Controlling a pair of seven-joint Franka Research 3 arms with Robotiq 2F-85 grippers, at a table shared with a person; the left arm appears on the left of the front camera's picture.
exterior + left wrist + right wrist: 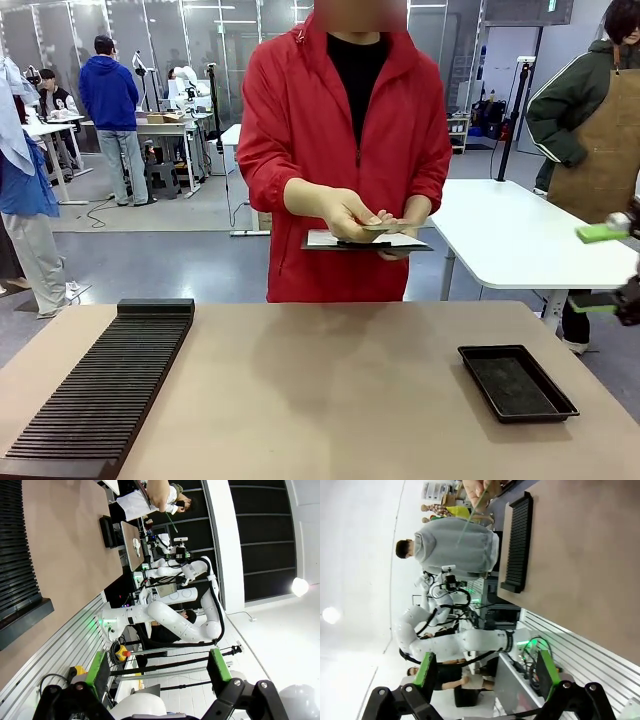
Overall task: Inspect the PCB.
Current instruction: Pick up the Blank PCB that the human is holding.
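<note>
Tan tabletop [330, 400] is carrying a black slotted rack [100, 390] at eight o'clock and a shallow black tray [517, 382] at four o'clock. At twelve o'clock a person in a red jacket [300, 130] is standing, holding the PCB [385, 226] in their hands [345, 212] just above a clipboard [325, 238]. The left gripper [157, 672] and right gripper [486, 671] are both gaping wide, gripping nothing.
</note>
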